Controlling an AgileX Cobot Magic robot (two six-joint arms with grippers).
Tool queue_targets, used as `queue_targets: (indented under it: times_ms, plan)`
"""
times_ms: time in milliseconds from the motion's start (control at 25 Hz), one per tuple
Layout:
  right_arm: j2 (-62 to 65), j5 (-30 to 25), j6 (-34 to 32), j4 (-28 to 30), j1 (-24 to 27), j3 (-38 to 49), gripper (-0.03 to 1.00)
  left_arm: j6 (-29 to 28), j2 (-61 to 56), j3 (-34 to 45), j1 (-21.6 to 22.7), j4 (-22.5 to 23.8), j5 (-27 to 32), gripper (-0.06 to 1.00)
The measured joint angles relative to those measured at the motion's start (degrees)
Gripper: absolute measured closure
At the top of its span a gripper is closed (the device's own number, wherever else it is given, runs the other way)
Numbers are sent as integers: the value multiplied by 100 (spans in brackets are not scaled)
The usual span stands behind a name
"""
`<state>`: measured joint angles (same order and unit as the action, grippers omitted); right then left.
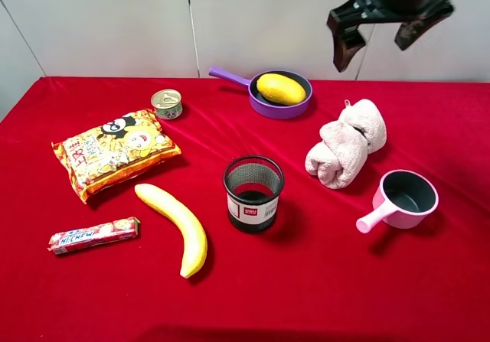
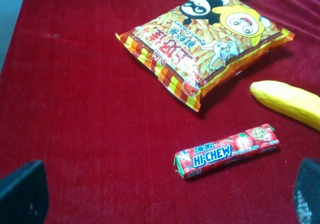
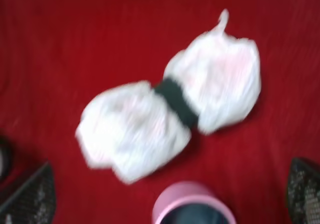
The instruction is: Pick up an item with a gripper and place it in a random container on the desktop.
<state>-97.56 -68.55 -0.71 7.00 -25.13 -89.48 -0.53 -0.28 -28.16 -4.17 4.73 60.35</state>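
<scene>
The yellow-orange mango (image 1: 281, 88) lies inside the purple saucepan (image 1: 228, 75) at the back middle of the red desktop (image 1: 344, 281). My right gripper (image 1: 380, 36) hangs high above the back right, to the right of the pan, open and empty. In the right wrist view, which is blurred, it (image 3: 165, 194) is over a rolled towel and its fingers (image 3: 27, 196) are spread wide. My left gripper (image 2: 165, 191) is open and empty above the desktop's front left. It does not show in the exterior high view.
A rolled pinkish towel (image 1: 347, 143) and a pink saucepan (image 1: 406, 198) lie at the right. A black mesh cup (image 1: 253, 193) stands mid-table. A banana (image 1: 174, 227), snack bag (image 1: 115, 152), Hi-Chew pack (image 1: 93, 235) and small tin (image 1: 167, 103) lie at the left.
</scene>
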Motion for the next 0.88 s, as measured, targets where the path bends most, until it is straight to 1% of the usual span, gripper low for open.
queue_targets:
  times_ms: [160, 320, 600, 880]
  plan:
    - [528, -98, 195, -439, 0, 396, 28, 0, 0, 0, 0, 0, 0, -3]
    - [1080, -110, 267, -664, 0, 1089, 28, 0, 0, 0, 0, 0, 0, -3]
    - [2323, -110, 282, -842, 0, 2483, 28, 0, 0, 0, 0, 0, 0, -3]
    - [4029, -121, 315, -849, 0, 3708, 28, 0, 0, 0, 0, 0, 0, -3]
